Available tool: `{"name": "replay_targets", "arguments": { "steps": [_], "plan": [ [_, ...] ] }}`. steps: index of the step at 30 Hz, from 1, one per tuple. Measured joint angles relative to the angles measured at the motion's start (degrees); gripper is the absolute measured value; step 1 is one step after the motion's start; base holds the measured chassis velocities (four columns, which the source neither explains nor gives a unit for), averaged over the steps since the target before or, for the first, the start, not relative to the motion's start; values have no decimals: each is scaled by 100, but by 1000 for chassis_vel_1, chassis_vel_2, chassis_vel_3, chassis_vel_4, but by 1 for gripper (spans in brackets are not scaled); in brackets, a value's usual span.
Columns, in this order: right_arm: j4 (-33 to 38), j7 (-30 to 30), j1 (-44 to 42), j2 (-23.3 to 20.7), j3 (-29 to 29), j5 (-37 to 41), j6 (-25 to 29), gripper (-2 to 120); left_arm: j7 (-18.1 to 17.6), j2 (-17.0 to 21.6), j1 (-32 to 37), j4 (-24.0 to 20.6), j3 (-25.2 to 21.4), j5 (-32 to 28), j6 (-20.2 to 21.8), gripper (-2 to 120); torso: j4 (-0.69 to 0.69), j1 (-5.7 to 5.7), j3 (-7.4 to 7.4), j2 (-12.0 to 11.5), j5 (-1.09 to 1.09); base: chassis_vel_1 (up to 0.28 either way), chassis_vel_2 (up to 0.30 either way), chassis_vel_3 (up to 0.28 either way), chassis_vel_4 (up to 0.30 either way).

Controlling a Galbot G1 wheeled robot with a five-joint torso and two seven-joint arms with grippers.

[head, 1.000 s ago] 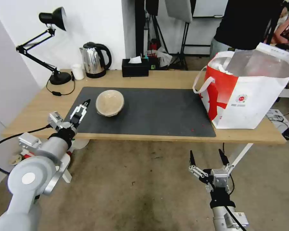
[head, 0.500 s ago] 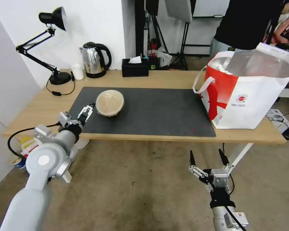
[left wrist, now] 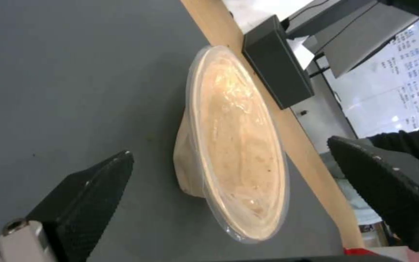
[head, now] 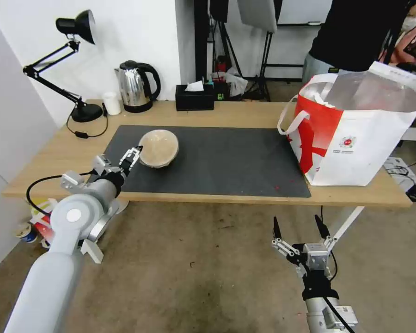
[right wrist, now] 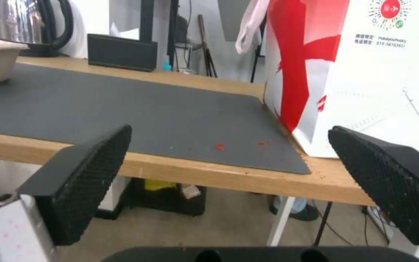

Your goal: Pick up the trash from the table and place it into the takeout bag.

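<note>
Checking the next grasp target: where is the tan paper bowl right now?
The tan paper bowl sits on the dark mat's left part, in front of the kettle, with the open left gripper at its rim.

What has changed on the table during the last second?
The left claw moved forward over the mat toward the tan bowl and now sits, open, at its near rim without gripping it. The bowl, the bag and the right claw, open below the table edge, stayed where they were.

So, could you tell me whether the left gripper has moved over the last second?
Yes. The left gripper, open, has moved rightward over the mat, closing on the tan bowl, which has stayed put.
</note>
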Motion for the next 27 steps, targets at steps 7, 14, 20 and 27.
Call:
{"name": "replay_targets", "arguments": {
  "steps": [7,14,20,27],
  "plan": [
    [0,0,0,0,0,0,0,100,-27,-32,-209,147,136,-4,6,100,0,0,0,0,0,0,0,0,0],
    [0,0,0,0,0,0,0,100,-66,-71,-374,282,268,-4,7,100,0,0,0,1,1,0,0,0,0],
    [0,0,0,0,0,0,0,100,-90,-142,-519,431,400,21,7,100,0,0,0,1,1,0,0,0,0],
    [0,-1,0,0,0,0,0,100,-83,-190,-653,640,512,81,7,100,0,0,0,1,1,0,0,0,0]
  ]
}}
